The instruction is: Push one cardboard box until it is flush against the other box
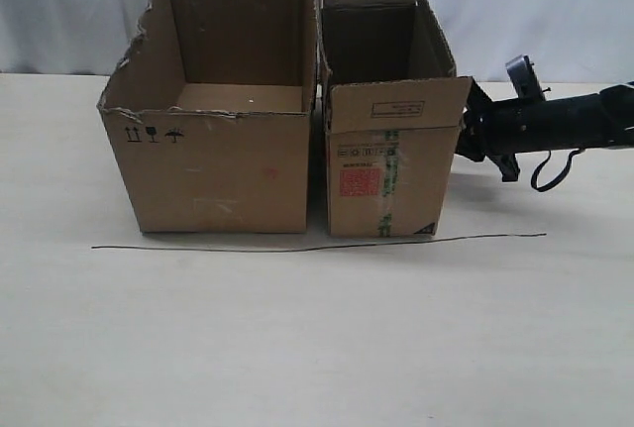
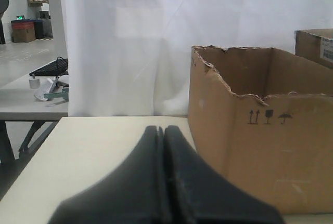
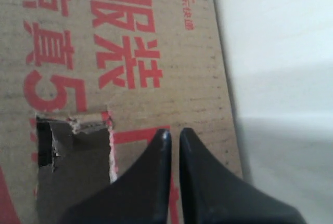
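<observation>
The narrow cardboard box (image 1: pixel 391 164), with its red sticker and green-white tape, stands just right of the other box (image 1: pixel 213 169), a wide carton with a torn rim. Only a thin dark slit shows between them. My right gripper (image 1: pixel 464 136) is at the narrow box's right side wall. In the right wrist view its fingers (image 3: pixel 173 133) are shut, tips against the red-lettered wall (image 3: pixel 130 52) beside the hand-hole (image 3: pixel 73 156). My left gripper (image 2: pixel 160 129) is shut on nothing, high over the table, left of the wide carton (image 2: pixel 260 151). It is out of the exterior view.
A thin black line (image 1: pixel 317 246) runs across the light tabletop (image 1: pixel 317 338) in front of both boxes. A white curtain (image 1: pixel 79 11) hangs behind them. Off the table, a second desk with a keyboard (image 2: pixel 49 68) shows in the left wrist view.
</observation>
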Motion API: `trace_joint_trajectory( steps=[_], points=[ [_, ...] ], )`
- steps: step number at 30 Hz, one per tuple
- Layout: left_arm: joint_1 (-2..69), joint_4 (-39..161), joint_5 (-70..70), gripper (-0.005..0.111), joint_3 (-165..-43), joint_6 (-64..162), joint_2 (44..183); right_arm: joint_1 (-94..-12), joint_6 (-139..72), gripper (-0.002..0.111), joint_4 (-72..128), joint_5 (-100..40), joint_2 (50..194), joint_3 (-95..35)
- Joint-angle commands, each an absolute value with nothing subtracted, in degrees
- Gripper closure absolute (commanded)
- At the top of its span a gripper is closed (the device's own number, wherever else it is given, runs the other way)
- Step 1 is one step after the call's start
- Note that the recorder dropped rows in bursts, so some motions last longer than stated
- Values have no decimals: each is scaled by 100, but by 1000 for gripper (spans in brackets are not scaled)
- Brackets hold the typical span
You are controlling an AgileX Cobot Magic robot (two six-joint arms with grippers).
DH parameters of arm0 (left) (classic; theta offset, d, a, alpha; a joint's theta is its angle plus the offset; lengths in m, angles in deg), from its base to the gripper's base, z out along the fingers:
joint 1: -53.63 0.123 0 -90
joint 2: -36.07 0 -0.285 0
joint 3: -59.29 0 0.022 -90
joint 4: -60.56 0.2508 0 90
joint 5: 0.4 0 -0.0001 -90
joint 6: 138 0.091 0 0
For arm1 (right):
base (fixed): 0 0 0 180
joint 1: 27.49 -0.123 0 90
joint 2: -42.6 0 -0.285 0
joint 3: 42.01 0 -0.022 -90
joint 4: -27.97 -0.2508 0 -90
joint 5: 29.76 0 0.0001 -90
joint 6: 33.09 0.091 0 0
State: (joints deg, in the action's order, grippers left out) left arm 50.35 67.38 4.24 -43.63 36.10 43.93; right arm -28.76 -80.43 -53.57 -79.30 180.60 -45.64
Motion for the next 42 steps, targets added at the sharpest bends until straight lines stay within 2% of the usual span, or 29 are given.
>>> trace_joint_trajectory(
  steps=[1,26,33,37,42],
  points=[
    [5052,6740,354,107,-4349,3589,4386,-2990,-8046,103,-5444,-7870,18064,-4592],
    [5052,6740,354,107,-4349,3589,4386,-2976,-8430,103,-5799,-7674,17972,-4605],
    [5052,6755,354,107,-4349,3589,4386,-2279,-8080,103,-4435,-7384,17025,-4605],
    [5052,6755,354,107,-4349,3589,4386,-1893,-7407,103,-3108,-7677,16195,-4574],
    [5052,6755,354,107,-4349,3589,4386,-1816,-7124,103,-2166,-7722,14828,-3814]
  ],
)
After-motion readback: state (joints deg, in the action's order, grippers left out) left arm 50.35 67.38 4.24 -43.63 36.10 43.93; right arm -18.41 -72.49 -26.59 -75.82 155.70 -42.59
